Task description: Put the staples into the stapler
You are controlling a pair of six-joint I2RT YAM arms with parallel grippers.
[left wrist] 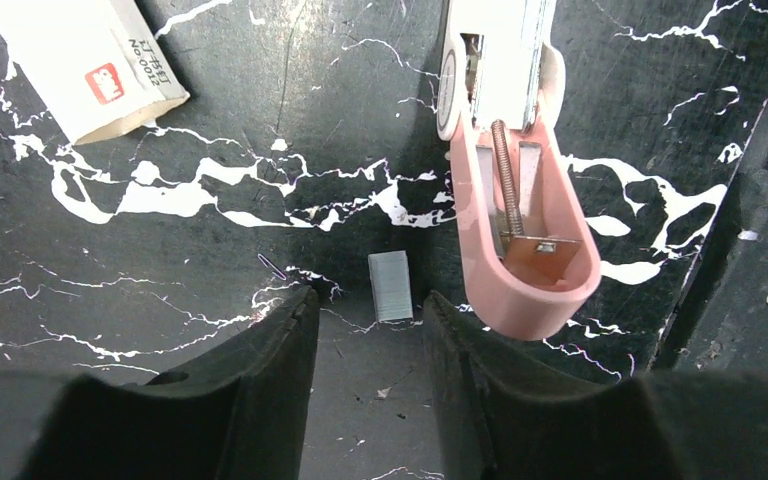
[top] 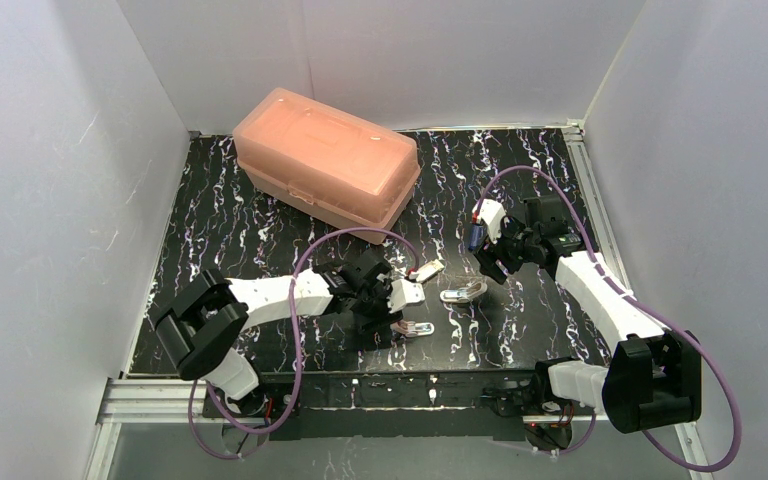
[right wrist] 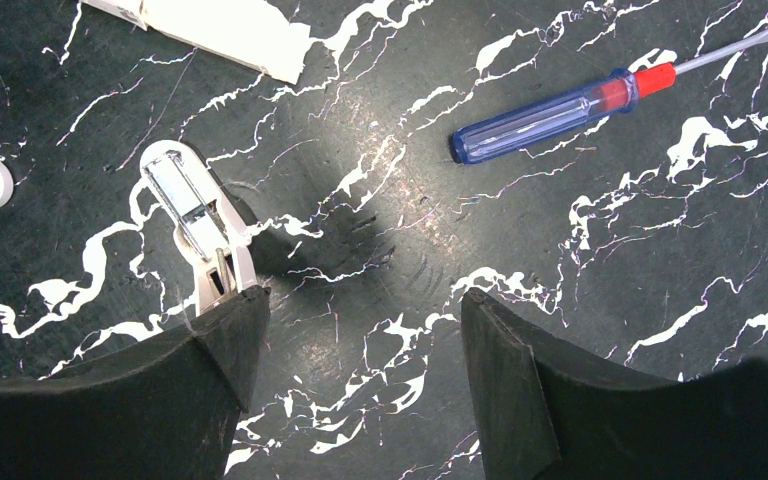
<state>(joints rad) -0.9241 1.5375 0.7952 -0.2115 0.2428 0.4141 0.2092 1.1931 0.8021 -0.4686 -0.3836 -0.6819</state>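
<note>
The stapler (left wrist: 505,120) lies opened out on the black marbled table, its pink cover (left wrist: 530,250) swung back with the spring showing; it also shows in the top view (top: 463,293). A short grey strip of staples (left wrist: 390,286) lies on the table just beyond my left gripper (left wrist: 368,300), in line with the gap between its fingers. That gripper is open and empty, with the pink cover beside its right finger. My right gripper (right wrist: 363,297) is open and empty over bare table. A second, whitish stapler lies by its left finger.
A white staple box (left wrist: 80,60) lies beyond the left gripper, also seen in the right wrist view (right wrist: 230,25). A blue-and-red screwdriver (right wrist: 560,110) lies beyond the right gripper. A closed orange plastic case (top: 325,155) stands at the back of the table. White walls enclose the table.
</note>
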